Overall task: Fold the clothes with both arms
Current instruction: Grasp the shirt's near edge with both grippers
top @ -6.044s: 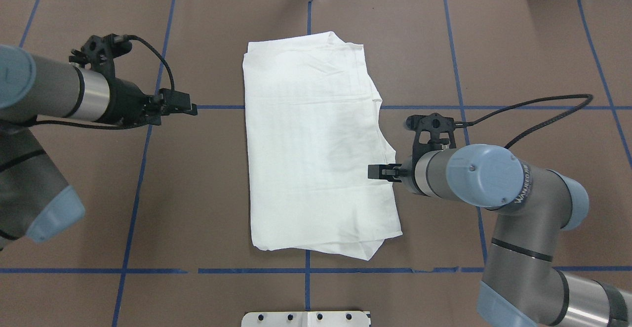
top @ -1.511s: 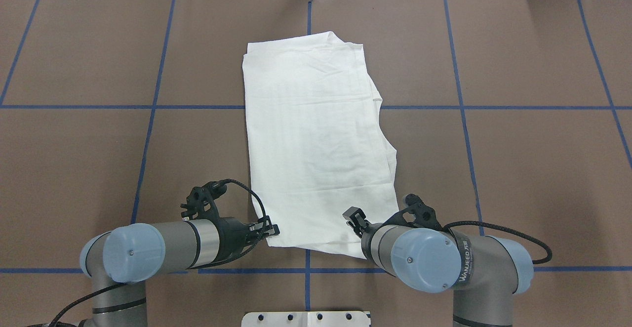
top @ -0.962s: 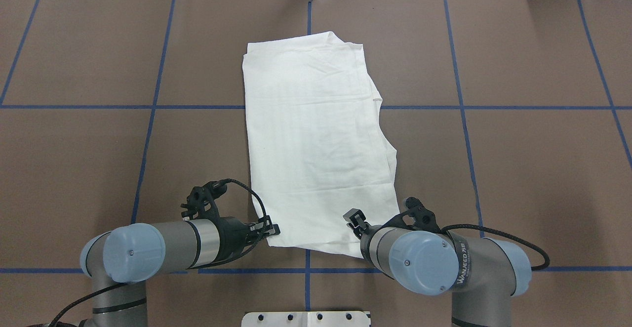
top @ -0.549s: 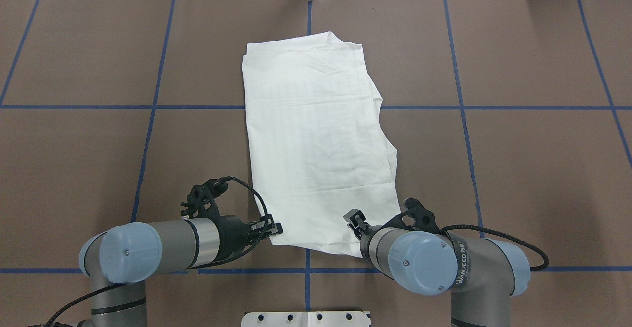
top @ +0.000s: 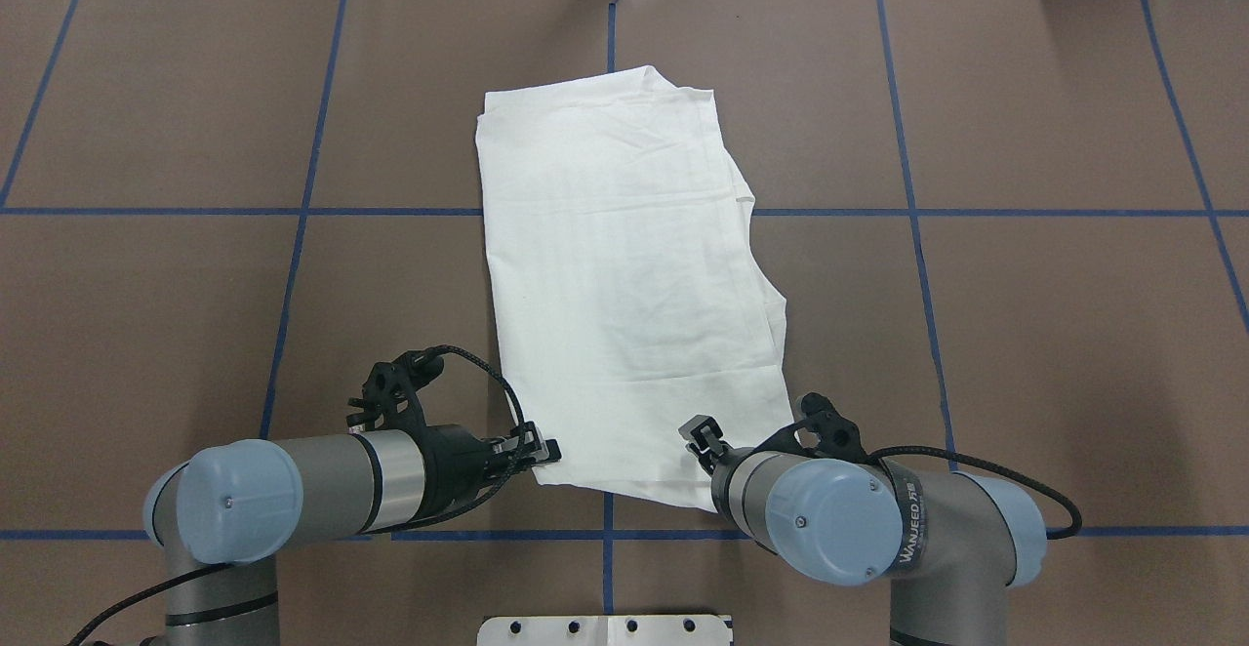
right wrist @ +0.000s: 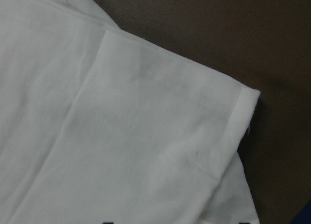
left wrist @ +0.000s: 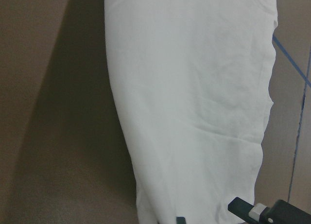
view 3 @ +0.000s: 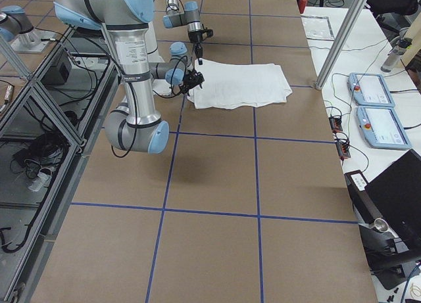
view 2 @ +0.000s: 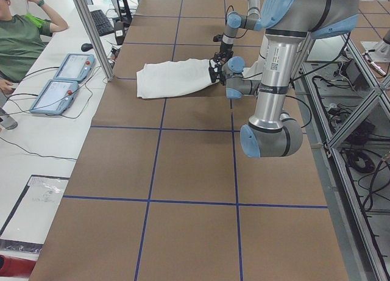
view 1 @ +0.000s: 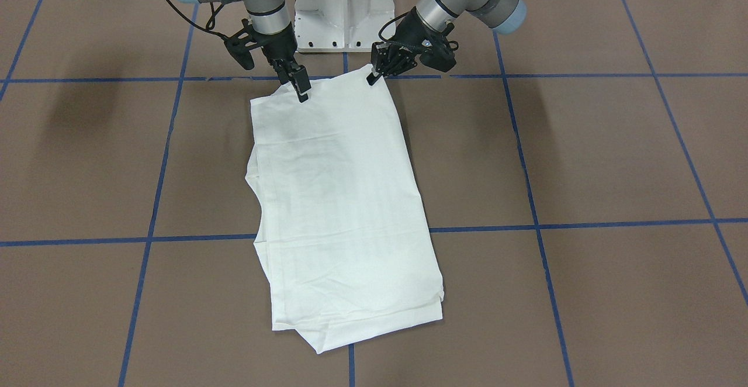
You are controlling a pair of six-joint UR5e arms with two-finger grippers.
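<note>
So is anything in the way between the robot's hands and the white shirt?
No, nothing visible is in the way. The left hand and the right hand are both right on the near edge of the shirt, and only the left seems to be pinching it. Only bare table shows around the shirt.

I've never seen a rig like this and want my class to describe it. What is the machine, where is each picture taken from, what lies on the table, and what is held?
It is a robot with two metal arms, each ending in a two-finger gripper. Two pictures look down on the table, one from behind the robot, one facing it; two look along it from either end; two come from cameras on the wrists. On the brown table, marked with blue tape, lies a folded white shirt. The left gripper seems to pinch a corner of its edge nearest the robot; the right gripper is still open and holds nothing yet.
</note>
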